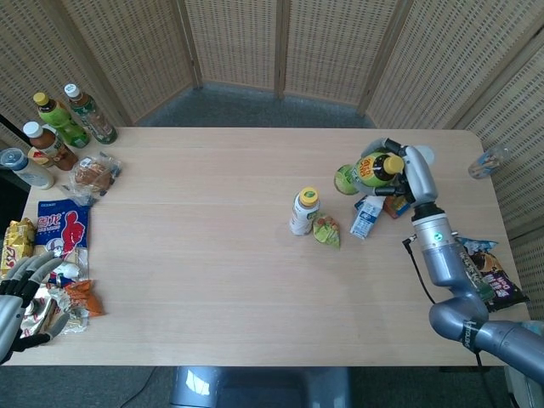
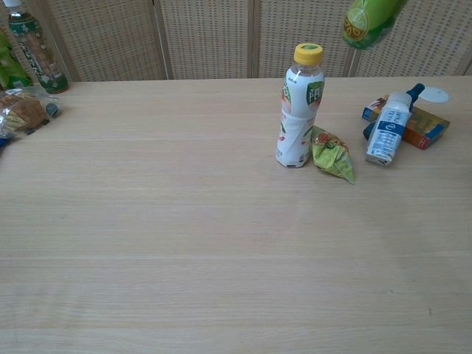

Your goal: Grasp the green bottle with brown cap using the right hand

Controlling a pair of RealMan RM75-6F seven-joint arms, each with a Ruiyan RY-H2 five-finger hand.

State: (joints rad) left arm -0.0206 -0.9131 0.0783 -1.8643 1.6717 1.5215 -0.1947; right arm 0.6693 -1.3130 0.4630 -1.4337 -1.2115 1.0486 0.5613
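The green bottle [image 1: 364, 174], with a yellow top and dark neck, hangs tilted above the table [image 1: 212, 255], lifted off the wood. My right hand [image 1: 406, 170] grips it around the upper body at the far right of the table. In the chest view only the bottle's lower end [image 2: 366, 18] shows at the top edge, and the right hand is out of frame there. My left hand [image 1: 21, 293] rests open at the near left edge, over snack packets, holding nothing.
A white bottle with a yellow cap [image 1: 303, 211] [image 2: 301, 107] stands mid-table beside a green packet [image 1: 326, 229]. A small blue-capped bottle [image 1: 367, 218] and an orange box [image 2: 420, 125] lie below the raised bottle. Several bottles [image 1: 64, 119] and snack bags line the left side.
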